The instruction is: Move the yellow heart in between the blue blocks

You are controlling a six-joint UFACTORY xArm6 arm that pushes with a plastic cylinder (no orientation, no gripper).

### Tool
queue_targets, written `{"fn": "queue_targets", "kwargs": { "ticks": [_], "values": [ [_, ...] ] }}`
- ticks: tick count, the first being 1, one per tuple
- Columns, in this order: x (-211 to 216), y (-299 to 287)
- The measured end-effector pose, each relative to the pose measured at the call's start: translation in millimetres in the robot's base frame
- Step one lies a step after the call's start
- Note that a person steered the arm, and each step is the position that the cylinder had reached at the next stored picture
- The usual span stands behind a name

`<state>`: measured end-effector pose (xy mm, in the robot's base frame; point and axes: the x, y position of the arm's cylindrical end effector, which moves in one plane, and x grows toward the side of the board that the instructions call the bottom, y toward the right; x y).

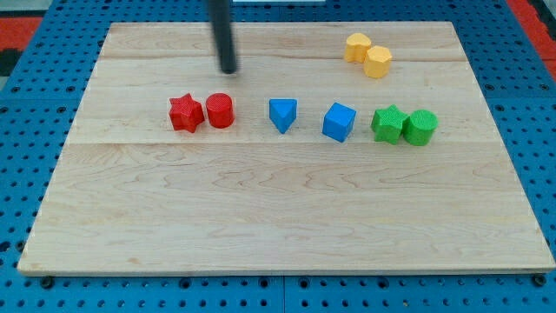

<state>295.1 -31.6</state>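
Observation:
Two yellow blocks lie touching at the view's top right: the left one [356, 46] looks heart-shaped, the right one [378, 62] looks hexagonal. A blue triangular block [282, 114] and a blue cube [339, 122] sit apart in the middle row, with a gap between them. My tip [228, 69] is on the board at the upper left of centre, above the red cylinder [220, 110], far to the left of the yellow blocks.
A red star [185, 113] touches the red cylinder at the left of the row. A green star [388, 123] and a green cylinder-like block [420, 127] touch at the right of the row. The wooden board [278, 217] lies on a blue pegboard.

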Motion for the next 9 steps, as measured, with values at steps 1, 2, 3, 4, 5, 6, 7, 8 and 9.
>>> {"fn": "queue_targets", "kwargs": {
  "ticks": [1, 2, 3, 4, 5, 6, 7, 8, 9],
  "values": [
    [-5, 60],
    [-33, 102],
    [-101, 93],
    [-88, 145],
    [-41, 168],
    [-14, 149],
    [16, 135],
    [37, 127],
    [55, 123]
  ]
}}
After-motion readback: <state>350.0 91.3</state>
